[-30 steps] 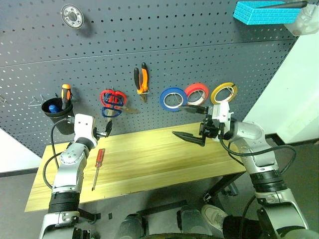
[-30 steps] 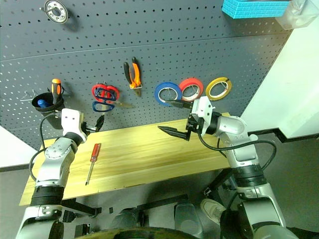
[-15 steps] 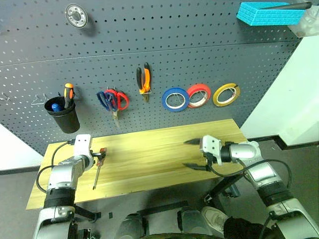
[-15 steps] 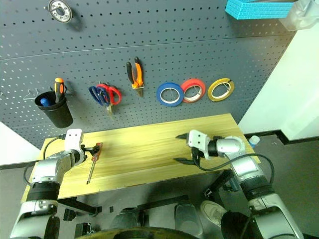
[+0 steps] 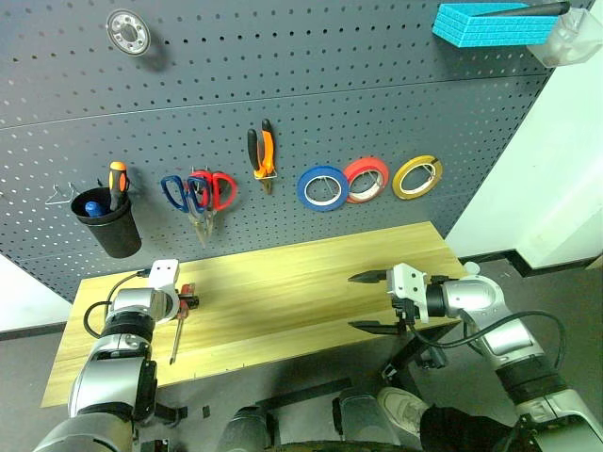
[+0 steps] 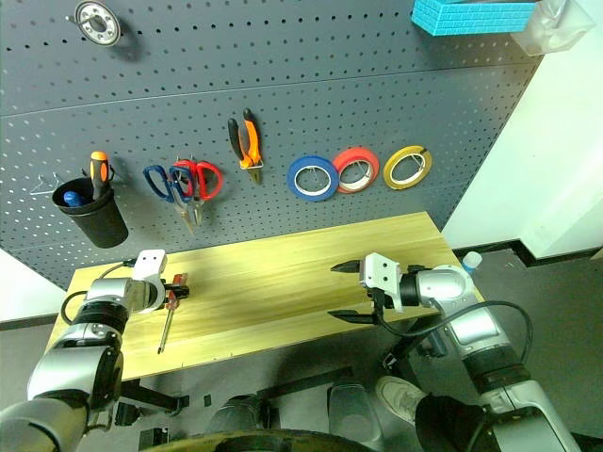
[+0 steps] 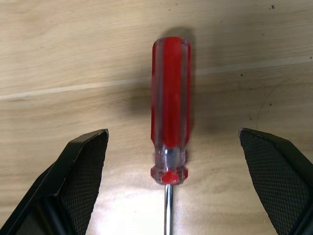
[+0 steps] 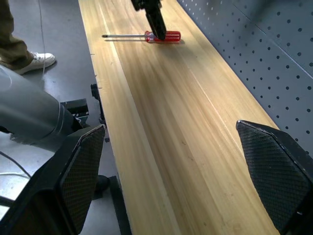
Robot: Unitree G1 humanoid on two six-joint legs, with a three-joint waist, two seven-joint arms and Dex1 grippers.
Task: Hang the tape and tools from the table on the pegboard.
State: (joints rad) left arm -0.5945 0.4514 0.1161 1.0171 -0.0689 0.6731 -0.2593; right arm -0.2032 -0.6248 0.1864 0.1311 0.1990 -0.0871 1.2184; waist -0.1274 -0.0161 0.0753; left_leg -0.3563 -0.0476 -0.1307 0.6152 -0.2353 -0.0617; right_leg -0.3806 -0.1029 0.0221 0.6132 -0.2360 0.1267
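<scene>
Nearby, black cup (image 5: 105, 224) holding orange-handled screwdriver (image 5: 119, 179) beside hung scissors (image 5: 185, 196).

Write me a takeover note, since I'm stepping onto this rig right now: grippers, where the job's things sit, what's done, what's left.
Left gripper: fingers open, straddling the red-handled screwdriver, not closed on it.
Right gripper: fingers open, empty, over the table at its right end.
Screwdriver lies flat on the table's left side.
On the pegboard already: yellow tape, pliers, dark-handled scissors.
Done: tape, pliers and scissors hung.
Left: grasp the screwdriver and hang it on the pegboard.
</scene>
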